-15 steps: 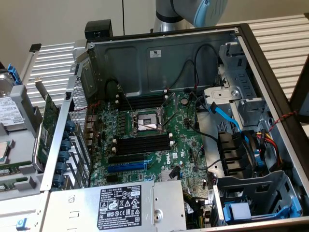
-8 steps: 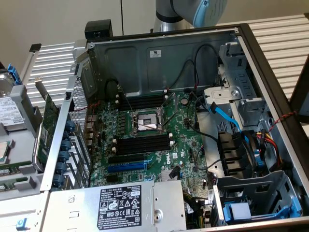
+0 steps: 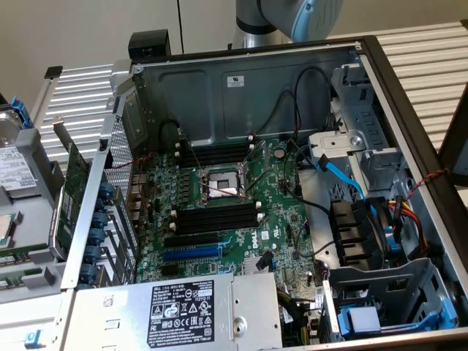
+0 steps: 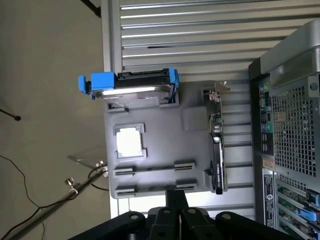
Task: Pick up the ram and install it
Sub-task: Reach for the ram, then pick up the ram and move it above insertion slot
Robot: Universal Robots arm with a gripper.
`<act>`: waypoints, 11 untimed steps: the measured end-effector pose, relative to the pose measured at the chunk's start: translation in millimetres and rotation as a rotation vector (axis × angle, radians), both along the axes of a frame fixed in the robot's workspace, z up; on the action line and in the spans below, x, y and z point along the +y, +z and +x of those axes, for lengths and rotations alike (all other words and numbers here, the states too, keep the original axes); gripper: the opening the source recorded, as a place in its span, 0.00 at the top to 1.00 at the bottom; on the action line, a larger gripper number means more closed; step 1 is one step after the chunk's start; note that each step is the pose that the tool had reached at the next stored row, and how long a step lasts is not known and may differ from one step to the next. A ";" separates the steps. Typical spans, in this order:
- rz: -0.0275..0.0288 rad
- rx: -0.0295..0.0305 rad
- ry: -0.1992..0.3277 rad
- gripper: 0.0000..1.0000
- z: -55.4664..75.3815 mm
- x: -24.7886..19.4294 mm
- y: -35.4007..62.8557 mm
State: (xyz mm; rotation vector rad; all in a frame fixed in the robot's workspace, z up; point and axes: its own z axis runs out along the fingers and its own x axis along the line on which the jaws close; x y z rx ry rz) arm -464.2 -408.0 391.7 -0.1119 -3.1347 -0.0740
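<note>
**Location of the part.** The ram [image 3: 20, 256] lies outside the computer case [image 3: 241, 88]. It rests in the grey tray [image 4: 150, 112] on the slatted counter [image 3: 80, 91], at the exterior view's left, at about 8 o'clock from the CPU socket [image 3: 219, 186]. There it shows as a narrow green strip, partly cut off by the picture edge. A loose processor [image 4: 130, 142] sits just beside it in the tray. In the wrist view the tray's long holders [image 4: 155, 170] appear edge-on, and the stick itself cannot be made out clearly. The black memory slots [image 3: 216, 217] on the motherboard, at 6 and 12 o'clock of the socket, appear empty, so installation is judged not yet done.

**Handling.** The ram is judged light, thin and stiff, but fragile:
- Its chips and contact edge should not be squeezed or scraped.
- The safest hold is across the two flat faces near mid-length, along the upper edge, leaving the contact edge free.
- The smooth faces may slip under a weak grip.

**Tool.** The tool [image 4: 176, 194] hangs above the tray, nearest the holder furthest from the processor. It touches nothing visible and carries nothing. Whether it is released or clenched cannot be determined. In the exterior view only the arm [image 3: 292, 18] shows, at 12 o'clock beyond the case.
</note>
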 end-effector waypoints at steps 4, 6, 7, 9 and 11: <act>0.0000 0.0001 0.006 0.89 -6.7 -1.7 0.0; 0.0000 0.0001 0.010 0.89 -8.5 -2.9 0.0; 0.0000 0.0000 0.013 0.89 -9.2 -3.8 0.0; 0.0000 0.0000 0.017 0.89 -9.8 -5.7 0.0; 0.0000 0.0003 0.019 0.89 -9.9 -6.9 0.0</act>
